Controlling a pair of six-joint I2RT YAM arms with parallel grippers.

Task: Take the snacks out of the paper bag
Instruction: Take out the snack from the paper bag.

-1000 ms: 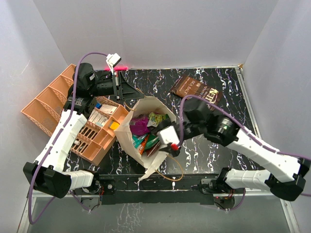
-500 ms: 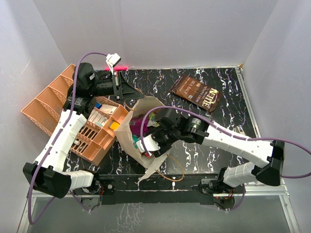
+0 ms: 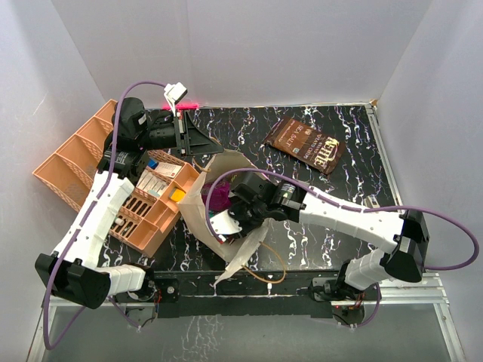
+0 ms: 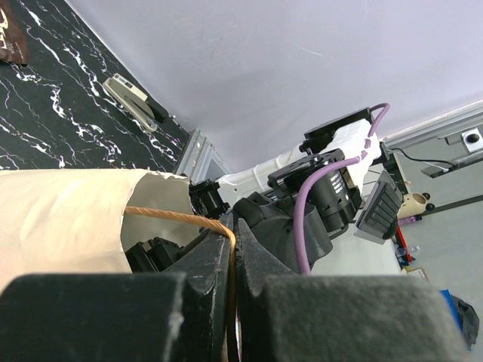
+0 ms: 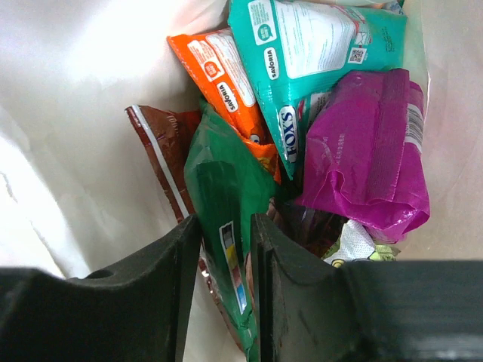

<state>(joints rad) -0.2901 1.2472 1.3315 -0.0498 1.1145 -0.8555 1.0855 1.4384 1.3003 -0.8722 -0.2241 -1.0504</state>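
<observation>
The cream paper bag [image 3: 198,207] stands open at the table's near middle. My left gripper [image 3: 202,145] is shut on its tan loop handle [image 4: 173,216], holding the far rim up; the bag wall [image 4: 68,219] shows beside the left gripper [image 4: 232,249]. My right gripper [image 3: 226,219] is down inside the bag. In the right wrist view the right gripper [image 5: 226,226] has its jaws closed to a narrow gap on a green packet [image 5: 226,173]. Orange [image 5: 219,75], teal [image 5: 317,45], purple [image 5: 370,143] and red-brown [image 5: 162,139] packets lie around it. A dark-brown pouch [image 3: 306,143] lies on the table at the far right.
An orange compartment tray [image 3: 75,162] with small boxes stands left of the bag, under the left arm. The bag's other loop handle [image 3: 275,268] hangs at the near edge. A grey stapler-like object [image 4: 132,98] lies by the table edge. White walls close the back and sides.
My right arm has swung left from the bag's near-right rim and gone down into the bag, onto the green packet. The left arm has stayed holding the handle.
</observation>
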